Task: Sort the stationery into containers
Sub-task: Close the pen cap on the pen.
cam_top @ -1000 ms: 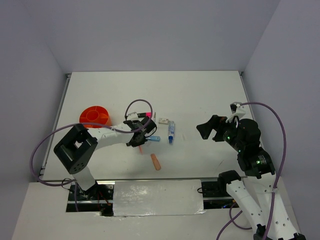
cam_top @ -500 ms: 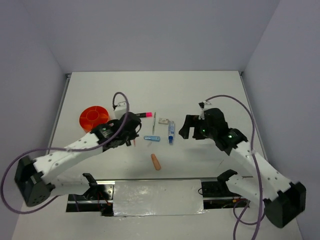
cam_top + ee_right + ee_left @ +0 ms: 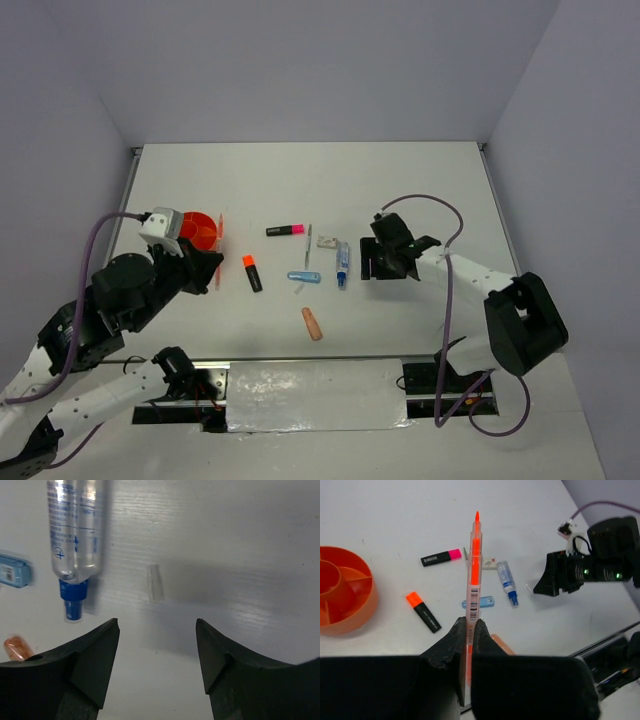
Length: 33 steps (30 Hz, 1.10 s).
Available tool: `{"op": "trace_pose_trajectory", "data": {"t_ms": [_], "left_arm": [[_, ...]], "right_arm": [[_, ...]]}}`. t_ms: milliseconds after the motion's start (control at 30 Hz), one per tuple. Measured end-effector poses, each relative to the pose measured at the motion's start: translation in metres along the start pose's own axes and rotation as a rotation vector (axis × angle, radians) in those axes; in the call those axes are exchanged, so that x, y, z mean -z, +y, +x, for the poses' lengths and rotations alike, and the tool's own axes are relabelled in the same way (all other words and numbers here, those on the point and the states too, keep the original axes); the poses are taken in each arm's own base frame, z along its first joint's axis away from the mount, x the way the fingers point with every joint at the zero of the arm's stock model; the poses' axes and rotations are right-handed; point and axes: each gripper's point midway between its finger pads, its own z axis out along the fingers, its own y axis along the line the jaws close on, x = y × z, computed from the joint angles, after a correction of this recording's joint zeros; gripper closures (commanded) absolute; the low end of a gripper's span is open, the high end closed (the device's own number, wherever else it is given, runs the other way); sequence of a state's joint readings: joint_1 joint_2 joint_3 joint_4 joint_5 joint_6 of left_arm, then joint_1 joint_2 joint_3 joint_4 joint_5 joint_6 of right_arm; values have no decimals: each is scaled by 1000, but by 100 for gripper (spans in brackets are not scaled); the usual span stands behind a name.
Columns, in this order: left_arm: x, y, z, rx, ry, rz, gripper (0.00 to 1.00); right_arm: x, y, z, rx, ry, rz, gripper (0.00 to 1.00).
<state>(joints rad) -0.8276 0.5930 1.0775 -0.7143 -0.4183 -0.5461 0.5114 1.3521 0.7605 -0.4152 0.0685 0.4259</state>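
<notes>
Orange pen (image 3: 473,565) pinched in the left claw (image 3: 468,628); right claw (image 3: 156,626) gapes wide and empty over the table (image 3: 400,180).

The left claw's jaws are closed tight on the pen's lower barrel, with the tip pointing straight away from the claw. The divided orange tub (image 3: 350,605) sits off to that claw's left, apart from the pen. Ahead of the claw lie an orange-capped highlighter (image 3: 422,611), a pink-capped highlighter (image 3: 441,557), a small blue piece (image 3: 479,602) and a blue-tipped tube (image 3: 507,577). A small clear cap (image 3: 155,582) lies just beyond the gap of the right claw. The tube is further ahead to that claw's left, and a peach eraser (image 3: 17,647) peeks out beside its left finger.
</notes>
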Motion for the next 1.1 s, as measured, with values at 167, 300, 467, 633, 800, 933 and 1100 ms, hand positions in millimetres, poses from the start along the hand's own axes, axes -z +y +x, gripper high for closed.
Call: {"op": "trace_pose_trajectory", "data": {"t_ms": [167, 300, 467, 633, 800, 933, 1100], "left_arm": [[13, 9, 15, -74, 8, 43, 100], [16, 17, 36, -102, 23, 61, 100], [13, 17, 45, -118, 46, 68, 100], [12, 17, 46, -130, 47, 68, 100], [11, 17, 46, -131, 48, 70, 100], [11, 17, 46, -131, 48, 70, 100], [12, 17, 47, -129, 46, 71, 100]], "right_arm": [[-18, -4, 7, 36, 59, 33, 37], [-26, -2, 1, 61, 69, 40, 41], [-33, -4, -3, 80, 75, 65, 43], [-35, -4, 0, 102, 76, 88, 47], [-40, 0, 3, 126, 88, 96, 51], [-45, 1, 3, 133, 101, 107, 55], [-45, -2, 3, 137, 101, 123, 64]]}}
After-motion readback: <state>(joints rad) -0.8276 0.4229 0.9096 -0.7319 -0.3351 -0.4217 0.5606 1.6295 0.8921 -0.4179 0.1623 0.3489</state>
